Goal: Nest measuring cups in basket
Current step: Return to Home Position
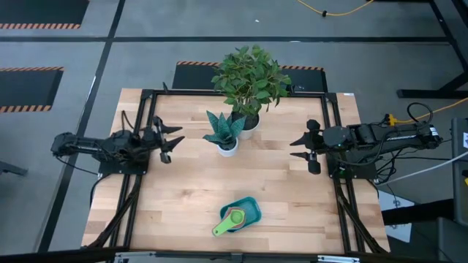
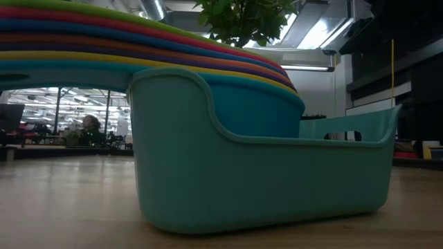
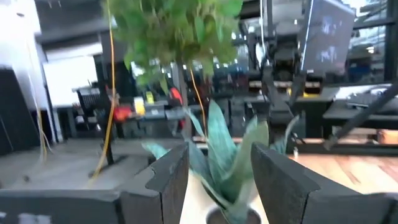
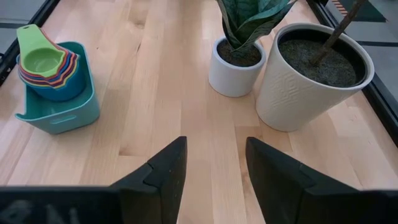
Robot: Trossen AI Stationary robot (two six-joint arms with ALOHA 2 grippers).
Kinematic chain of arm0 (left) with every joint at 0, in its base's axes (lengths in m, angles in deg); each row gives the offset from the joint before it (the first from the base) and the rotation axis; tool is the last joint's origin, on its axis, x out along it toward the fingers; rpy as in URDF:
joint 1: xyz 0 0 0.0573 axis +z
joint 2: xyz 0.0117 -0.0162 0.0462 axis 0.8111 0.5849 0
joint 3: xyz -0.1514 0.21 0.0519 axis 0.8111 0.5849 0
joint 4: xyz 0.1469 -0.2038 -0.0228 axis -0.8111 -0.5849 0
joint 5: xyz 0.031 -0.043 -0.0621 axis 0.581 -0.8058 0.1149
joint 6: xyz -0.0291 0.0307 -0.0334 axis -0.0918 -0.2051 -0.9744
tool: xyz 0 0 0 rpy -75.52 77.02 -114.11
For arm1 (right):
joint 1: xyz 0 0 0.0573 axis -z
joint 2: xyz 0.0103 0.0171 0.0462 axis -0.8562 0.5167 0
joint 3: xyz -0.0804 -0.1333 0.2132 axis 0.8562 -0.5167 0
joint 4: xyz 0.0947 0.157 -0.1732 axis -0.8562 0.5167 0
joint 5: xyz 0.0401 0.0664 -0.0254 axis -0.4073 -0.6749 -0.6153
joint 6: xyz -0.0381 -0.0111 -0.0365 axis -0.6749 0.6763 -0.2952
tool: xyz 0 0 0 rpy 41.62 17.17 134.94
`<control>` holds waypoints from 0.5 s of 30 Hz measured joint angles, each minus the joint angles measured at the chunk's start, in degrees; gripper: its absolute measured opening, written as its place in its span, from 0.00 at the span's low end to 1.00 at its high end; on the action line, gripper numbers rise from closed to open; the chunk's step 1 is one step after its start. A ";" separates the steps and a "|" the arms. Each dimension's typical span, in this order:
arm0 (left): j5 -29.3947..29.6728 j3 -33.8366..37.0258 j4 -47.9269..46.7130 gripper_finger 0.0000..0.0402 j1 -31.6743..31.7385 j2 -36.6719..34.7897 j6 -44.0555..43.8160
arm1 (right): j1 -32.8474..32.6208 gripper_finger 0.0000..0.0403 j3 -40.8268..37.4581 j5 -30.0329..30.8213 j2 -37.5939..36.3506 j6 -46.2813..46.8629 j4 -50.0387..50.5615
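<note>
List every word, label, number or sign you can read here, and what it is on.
None can be read.
The basket, the measuring cups, the big pot and the small pot show no lettering.
Room clutter in the left wrist view is too blurred.

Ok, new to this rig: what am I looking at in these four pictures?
Two dark robot arms at a wooden table. The high view looks straight down; the low view sits at table height, right against the teal basket; the other two look out from each wrist. The left pincer and right pincer hang open at the table's sides, holding nothing. The measuring cups sit nested in the basket, green on top. A small potted plant and a larger one stand between the arms.
</note>
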 joint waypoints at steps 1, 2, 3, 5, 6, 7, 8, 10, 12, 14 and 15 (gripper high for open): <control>0.02 0.00 -0.03 0.41 0.00 -1.17 1.11 | 0.00 0.42 0.00 -0.01 0.00 0.00 -0.02; 0.00 0.00 -0.10 0.41 0.00 -2.30 2.00 | 0.01 0.42 0.00 0.01 0.00 0.00 -0.03; 0.00 0.00 -0.27 0.41 -0.01 -3.46 2.58 | -0.01 0.42 0.00 -0.01 0.00 0.00 -0.01; 0.02 0.00 -1.01 0.41 -0.02 -5.71 3.35 | -0.01 0.42 0.00 -0.01 0.00 0.00 -0.01; 0.01 0.00 -1.66 0.41 -0.02 -6.75 3.85 | -0.01 0.42 0.00 0.00 0.00 0.00 -0.01; 0.01 0.00 -2.56 0.41 -0.02 -7.59 4.02 | -0.01 0.42 0.00 -0.01 0.00 0.00 -0.01; 0.03 -0.05 -3.10 0.41 -0.02 -7.44 4.03 | 0.00 0.42 0.00 -0.01 0.00 0.00 0.00; 0.63 0.00 -4.56 0.41 -0.02 -7.44 3.97 | -0.01 0.42 0.00 -0.01 0.00 0.00 -0.03; 2.66 -0.05 -7.10 0.41 -0.02 -7.47 3.62 | -0.01 0.42 0.00 -0.01 0.00 0.00 -0.03; 3.63 0.00 -10.96 0.41 -0.02 -7.44 1.32 | 0.00 0.42 0.00 -0.01 0.02 0.00 -0.09; 3.76 0.00 -12.14 0.41 -0.03 -7.45 0.16 | 0.00 0.42 0.00 0.00 0.00 0.00 -0.10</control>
